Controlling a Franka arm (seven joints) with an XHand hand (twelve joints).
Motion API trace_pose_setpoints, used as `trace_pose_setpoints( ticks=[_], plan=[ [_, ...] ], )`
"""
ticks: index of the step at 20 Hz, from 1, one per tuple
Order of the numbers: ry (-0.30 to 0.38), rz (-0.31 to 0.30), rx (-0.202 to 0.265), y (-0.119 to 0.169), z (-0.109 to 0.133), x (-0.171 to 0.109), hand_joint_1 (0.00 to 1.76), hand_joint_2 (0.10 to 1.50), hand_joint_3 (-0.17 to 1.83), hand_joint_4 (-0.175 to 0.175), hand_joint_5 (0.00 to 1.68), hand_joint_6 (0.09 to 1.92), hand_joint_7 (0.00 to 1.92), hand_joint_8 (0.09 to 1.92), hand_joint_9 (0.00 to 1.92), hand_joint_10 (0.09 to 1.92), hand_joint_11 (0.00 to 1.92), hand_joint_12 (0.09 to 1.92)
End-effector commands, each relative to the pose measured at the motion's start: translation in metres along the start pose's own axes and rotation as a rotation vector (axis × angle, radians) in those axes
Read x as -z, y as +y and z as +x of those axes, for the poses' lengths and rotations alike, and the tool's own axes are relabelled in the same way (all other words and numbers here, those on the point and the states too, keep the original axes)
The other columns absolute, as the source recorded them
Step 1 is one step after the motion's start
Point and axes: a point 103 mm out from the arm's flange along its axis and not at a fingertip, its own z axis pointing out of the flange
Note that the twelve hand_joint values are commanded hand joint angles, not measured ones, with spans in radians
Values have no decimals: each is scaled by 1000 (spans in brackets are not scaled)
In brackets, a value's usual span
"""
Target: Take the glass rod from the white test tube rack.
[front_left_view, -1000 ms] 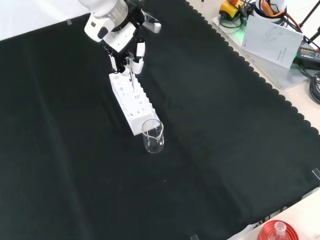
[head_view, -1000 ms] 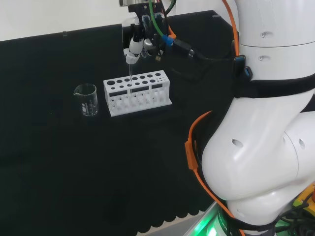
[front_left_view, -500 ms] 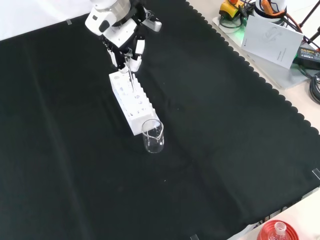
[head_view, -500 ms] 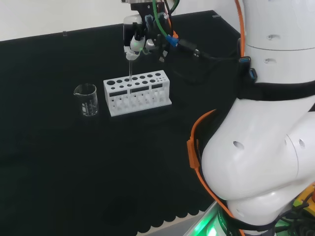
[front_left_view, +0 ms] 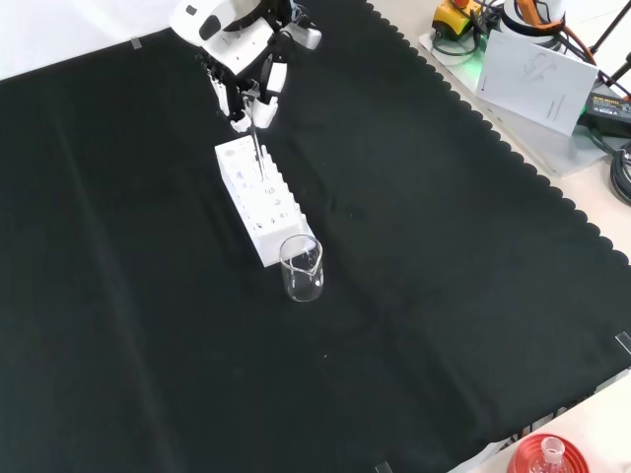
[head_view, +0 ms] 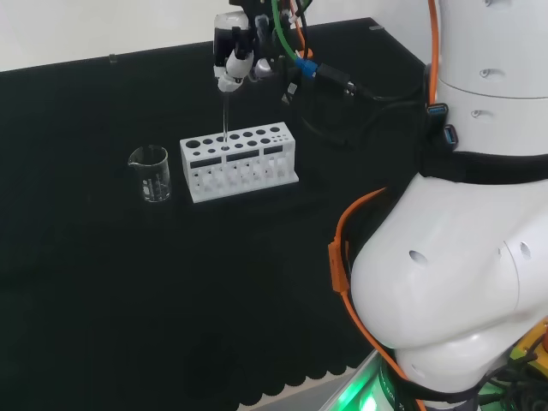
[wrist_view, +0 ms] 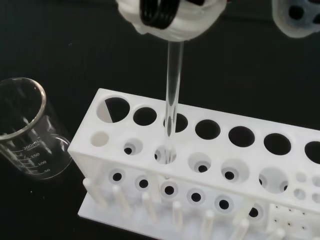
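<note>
The hand (head_view: 233,53) is up above the rack (head_view: 239,161), fingers curled in and pinching the top end of the rod (head_view: 225,116). The rod hangs pretty much straight down from the fingertips, upright. In the wrist view the rod (wrist_view: 172,95) drops from the white fingers (wrist_view: 170,17) and its lower end goes down into one of the front-row holes of the rack (wrist_view: 200,165), near the beaker end. Can't say for sure how far the tip is inside the hole, but most of the rod is clearly above the rack top.

From the front view the hand (front_left_view: 246,74) is at about 12 o'clock from the rack (front_left_view: 261,197), with the rod (front_left_view: 255,146) as a thin line between them. The beaker (front_left_view: 302,268) stands just beside the rack's near end, around 5 o'clock from it. In the head view the beaker (head_view: 151,173) is at 9 o'clock of the rack, standing upright on the black cloth (head_view: 128,291).
</note>
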Motion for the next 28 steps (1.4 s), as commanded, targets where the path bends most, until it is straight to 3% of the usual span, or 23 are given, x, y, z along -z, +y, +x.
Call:
trace_pose_setpoints(
  ticks=[1, 4, 13, 28],
  plan=[
    [-20, -1, -112, -7, 2, 13, 1319, 970, 63, -175, 1143, 501, 1376, 592, 1910, 87, 1697, 440],
    [-17, -17, -105, -10, 8, 23, 1319, 971, 64, -175, 1142, 502, 1373, 596, 1911, 87, 1696, 443],
    [-9, -70, -19, -34, 18, 52, 1318, 970, 67, -175, 1138, 511, 1370, 603, 1915, 87, 1695, 450],
    [-36, -139, 21, -70, 56, 90, 1318, 968, 73, -175, 1135, 519, 1368, 608, 1920, 87, 1692, 459]
  ],
)
